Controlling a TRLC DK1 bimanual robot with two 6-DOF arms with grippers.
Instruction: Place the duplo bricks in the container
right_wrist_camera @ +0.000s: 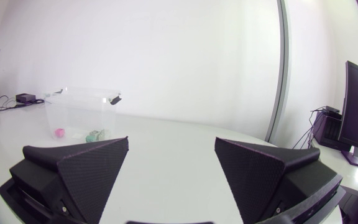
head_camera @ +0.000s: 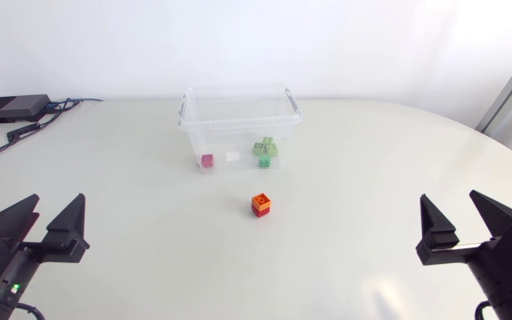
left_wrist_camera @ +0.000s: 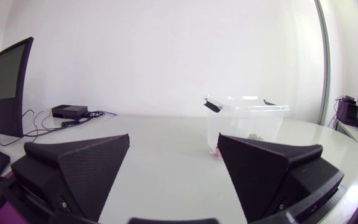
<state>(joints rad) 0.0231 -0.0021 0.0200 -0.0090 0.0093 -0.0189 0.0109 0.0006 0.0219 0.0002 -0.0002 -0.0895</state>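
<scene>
A clear plastic container (head_camera: pixel 238 120) with grey handles stands at the back middle of the table. Through its walls I see a pink brick (head_camera: pixel 207 161) and green bricks (head_camera: pixel 266 149) inside. A red and orange brick (head_camera: pixel 261 204) sits alone on the table in front of it. My left gripper (head_camera: pixel 50 222) is open near the front left, far from the bricks. My right gripper (head_camera: pixel 456 213) is open at the front right. The left wrist view has the container (left_wrist_camera: pixel 247 118) ahead; the right wrist view has the container (right_wrist_camera: pixel 79 112) with the pink brick (right_wrist_camera: pixel 59 132).
A black box (head_camera: pixel 12 108) with cables lies at the back left corner. The table's curved edge runs along the right side.
</scene>
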